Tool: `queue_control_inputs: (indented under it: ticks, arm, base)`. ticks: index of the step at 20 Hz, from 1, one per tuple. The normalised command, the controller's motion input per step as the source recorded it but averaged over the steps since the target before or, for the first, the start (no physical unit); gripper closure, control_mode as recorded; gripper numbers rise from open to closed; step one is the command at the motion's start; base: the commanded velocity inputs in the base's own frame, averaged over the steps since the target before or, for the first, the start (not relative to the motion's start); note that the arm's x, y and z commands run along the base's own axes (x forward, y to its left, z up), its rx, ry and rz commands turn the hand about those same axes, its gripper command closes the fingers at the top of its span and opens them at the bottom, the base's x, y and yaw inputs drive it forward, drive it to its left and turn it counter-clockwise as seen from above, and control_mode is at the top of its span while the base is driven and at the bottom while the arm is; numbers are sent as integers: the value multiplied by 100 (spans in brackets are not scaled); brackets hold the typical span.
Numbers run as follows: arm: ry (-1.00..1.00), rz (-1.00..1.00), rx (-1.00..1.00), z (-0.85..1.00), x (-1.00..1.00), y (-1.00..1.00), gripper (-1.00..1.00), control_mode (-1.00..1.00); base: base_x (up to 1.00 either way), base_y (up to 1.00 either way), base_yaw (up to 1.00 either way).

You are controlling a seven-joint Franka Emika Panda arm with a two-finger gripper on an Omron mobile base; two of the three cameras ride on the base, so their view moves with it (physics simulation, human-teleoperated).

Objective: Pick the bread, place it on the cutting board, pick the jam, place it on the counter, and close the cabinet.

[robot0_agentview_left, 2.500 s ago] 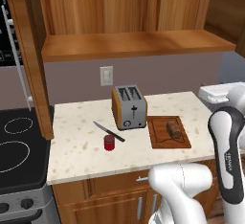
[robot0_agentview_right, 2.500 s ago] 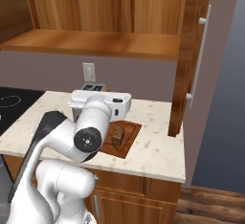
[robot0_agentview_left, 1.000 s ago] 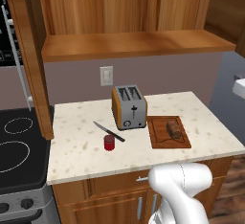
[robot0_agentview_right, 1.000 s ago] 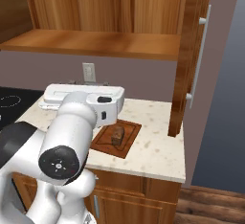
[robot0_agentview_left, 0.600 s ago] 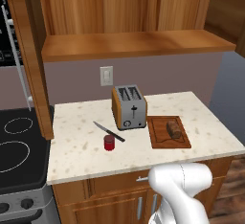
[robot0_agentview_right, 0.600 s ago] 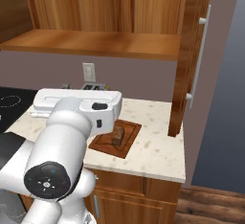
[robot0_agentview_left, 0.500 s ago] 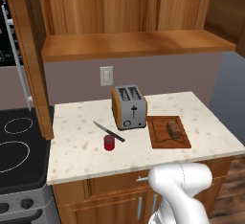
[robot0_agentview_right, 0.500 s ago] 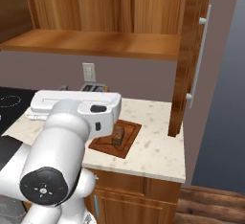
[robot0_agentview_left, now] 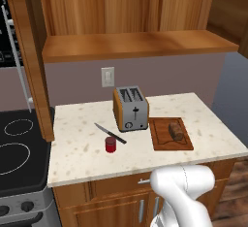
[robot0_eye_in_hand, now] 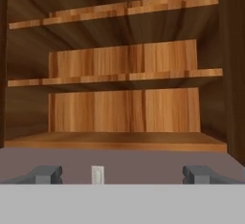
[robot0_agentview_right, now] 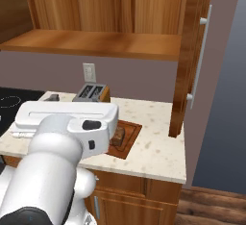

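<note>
1. The cabinet (robot0_agentview_left: 131,22) is the largest item. Its doors stand open: one door edge hangs at 9 o'clock in the left base view, the other (robot0_agentview_right: 192,56) at 3 o'clock in the right base view, with its silver bar handle (robot0_agentview_right: 199,60) facing outward. The hand view looks straight into the bare shelves (robot0_eye_in_hand: 119,141).

2. The worktop (robot0_agentview_left: 82,148) lies below the cabinet, with the black stovetop (robot0_agentview_left: 19,148) adjoining it at 9 o'clock.

3. The arm has swung across since 2.5 seconds ago: it has left the 3 o'clock edge of the left base view, and its forearm now sits lower in the right base view, uncovering the toaster.

4. The toaster (robot0_agentview_left: 131,108) stands at the centre of the worktop, under the wall outlet (robot0_agentview_left: 107,76).

5. The cutting board (robot0_agentview_left: 170,134) lies just beside the toaster, at its 4 o'clock.

6. The end effector (robot0_eye_in_hand: 122,174) has its fingertips (robot0_eye_in_hand: 45,174) spread wide apart, holding nothing.

7. The knife (robot0_agentview_left: 110,134) lies at 7 o'clock of the toaster.

8. The bread (robot0_agentview_left: 176,131) rests on the cutting board. This step appears complete.

9. The jam (robot0_agentview_left: 111,144) stands on the worktop, just beside the middle of the knife. This step also appears complete.

10. Judgement: only closing the cabinet remains.
</note>
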Motion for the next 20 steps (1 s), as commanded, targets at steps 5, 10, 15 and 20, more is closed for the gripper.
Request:
queue_control_inputs:
  ticks: [5,10,15,20]
  arm:
    - [-6,0,0,0,-38,0,-100,-100]
    - [-5,0,0,1,-31,0,-100,-100]
    - [-4,0,0,0,-25,-1,-100,-100]
    - [-1,0,0,1,-21,-10,-100,-100]
  base:
    - [0,0,0]
    - [0,0,0]
    - [0,0,0]
    - [0,0,0]
